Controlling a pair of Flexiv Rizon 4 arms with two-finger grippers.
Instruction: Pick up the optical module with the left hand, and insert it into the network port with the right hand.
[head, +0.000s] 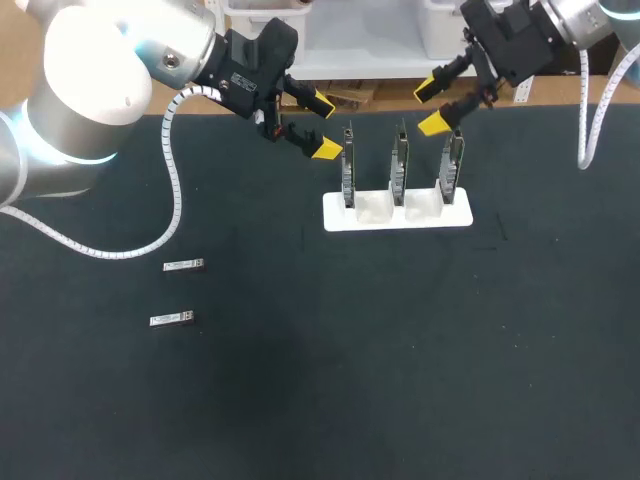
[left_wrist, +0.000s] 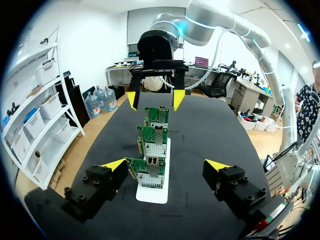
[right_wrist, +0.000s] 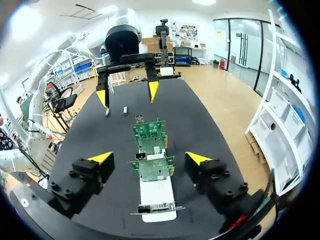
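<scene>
Two optical modules, farther module (head: 184, 265) and nearer module (head: 171, 319), lie flat on the black table (head: 400, 380), well apart from both arms. Left gripper (head: 325, 126), fingers spread and empty, hovers beside the leftmost of three upright network cards (head: 400, 165) in a white holder (head: 340, 218); right gripper (head: 430, 106), likewise spread, hangs above the rightmost card (head: 453, 165).

Card stand (head: 397, 212) sits on table (head: 400, 400) toward rear, approx. mid, w/ 3 cards upright in a row on it, L to R: left card (head: 348, 168), mid card (head: 400, 165), right card (head: 453, 170). Far optical module (head: 184, 265) and near optical module (head: 172, 319) lie flat on table well to front-left of stand, one just in front of the other, not touching. Left gripper (head: 323, 126) hangs just left of left card; right gripper (head: 429, 106) hangs above stand, betw. mid and right cards.
</scene>
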